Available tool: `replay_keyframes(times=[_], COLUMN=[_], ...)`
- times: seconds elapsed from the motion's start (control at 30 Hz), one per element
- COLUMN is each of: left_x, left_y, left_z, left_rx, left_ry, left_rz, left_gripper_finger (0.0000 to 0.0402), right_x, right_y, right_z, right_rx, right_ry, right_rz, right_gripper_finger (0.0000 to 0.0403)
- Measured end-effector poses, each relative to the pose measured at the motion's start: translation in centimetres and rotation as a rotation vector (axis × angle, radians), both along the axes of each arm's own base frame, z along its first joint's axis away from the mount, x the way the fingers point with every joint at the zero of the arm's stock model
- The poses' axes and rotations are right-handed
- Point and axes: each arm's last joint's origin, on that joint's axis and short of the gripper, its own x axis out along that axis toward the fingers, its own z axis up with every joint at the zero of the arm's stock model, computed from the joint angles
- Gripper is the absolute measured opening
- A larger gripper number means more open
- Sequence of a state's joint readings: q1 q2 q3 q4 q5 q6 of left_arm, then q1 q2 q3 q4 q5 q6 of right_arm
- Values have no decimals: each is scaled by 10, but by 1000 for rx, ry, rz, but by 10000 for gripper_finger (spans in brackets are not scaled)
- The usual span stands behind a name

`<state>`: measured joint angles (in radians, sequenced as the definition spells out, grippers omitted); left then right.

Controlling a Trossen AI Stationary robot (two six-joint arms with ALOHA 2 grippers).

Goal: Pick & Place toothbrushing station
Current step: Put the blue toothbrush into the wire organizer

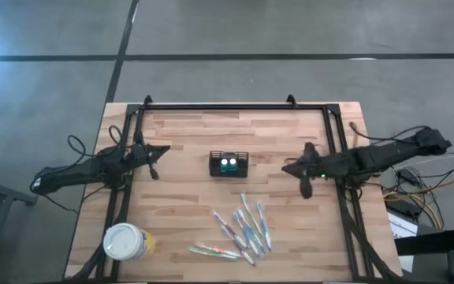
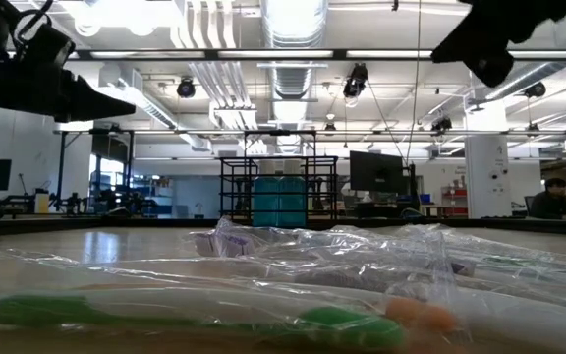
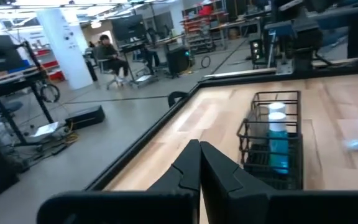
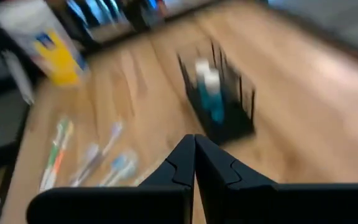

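Fingers on both arms are pressed together and hold nothing: left gripper (image 1: 155,174) and right gripper (image 1: 306,192) hover above the worktop (image 1: 187,130) on opposite sides, each pointing roughly inward. Toothbrushing station (image 1: 228,165), the small black wire caddy, stands upright between them, well apart from both, with two white-capped blue bottles (image 1: 228,165) inside. From the left fingers (image 3: 194,168) it lies ahead and a bit to one side; from the right fingers (image 4: 194,163) it lies ahead too, slightly off the pointing line. Caddy's long axis runs along the line between the two grippers' sides as seen from above, i.e. it presents a short end to each arm. Distances look about equal; I'd judge the right marginally nearer, not by much. Either arm has to part its fingers first, then come in over the wire rim. Wrapped toothbrushes (image 1: 243,229) lie scattered on the near side of the caddy, closer to the right gripper's side; white-lidded yellow cup (image 1: 127,241) sits at the corner beyond the left gripper. Worktop is pale wood planks with a black frame. Room is an open lab: grey floor, monitors, overhead ducting, a seated person (image 3: 110,53) far off.
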<state>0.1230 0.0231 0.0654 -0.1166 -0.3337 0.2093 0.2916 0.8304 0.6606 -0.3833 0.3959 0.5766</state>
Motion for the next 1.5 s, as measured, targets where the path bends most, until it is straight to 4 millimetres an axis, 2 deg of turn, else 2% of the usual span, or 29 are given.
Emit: replay_keyframes(times=[0.1,0.2,0.3,0.53,0.63,0.73,0.93,1.03,1.33,1.5], left_x=[1,3,4,4,4,4,4,4,4,4], left_y=[-1,-5,-7,-7,-7,-7,-7,-7,-7,-7], left_z=[-1,-3,-4,-4,-4,-5,-5,-5,-5,-6], left_rx=[-13,-29,-35,-32,-32,-32,-38,-39,-52,-57], left_ry=[13,27,40,41,39,39,39,39,40,42], left_rz=[-54,-177,-271,-273,-272,-272,-272,-272,-271,-271], left_gripper_finger=[3,3,3,3,3,3,3,3,3,3], right_x=[25,49,74,124,141,156,162,163,153,156], right_y=[13,27,42,74,84,91,95,95,94,97], right_z=[6,6,2,-19,-35,-47,-62,-67,-87,-99], right_rx=[144,240,241,303,328,345,405,444,467,482], right_ry=[171,316,412,603,708,765,865,840,861,758], right_rz=[-106,-142,-181,-203,-163,-130,-272,-297,-395,-365], right_gripper_finger=[8,8,8,13,36,79,172,203,219,219])
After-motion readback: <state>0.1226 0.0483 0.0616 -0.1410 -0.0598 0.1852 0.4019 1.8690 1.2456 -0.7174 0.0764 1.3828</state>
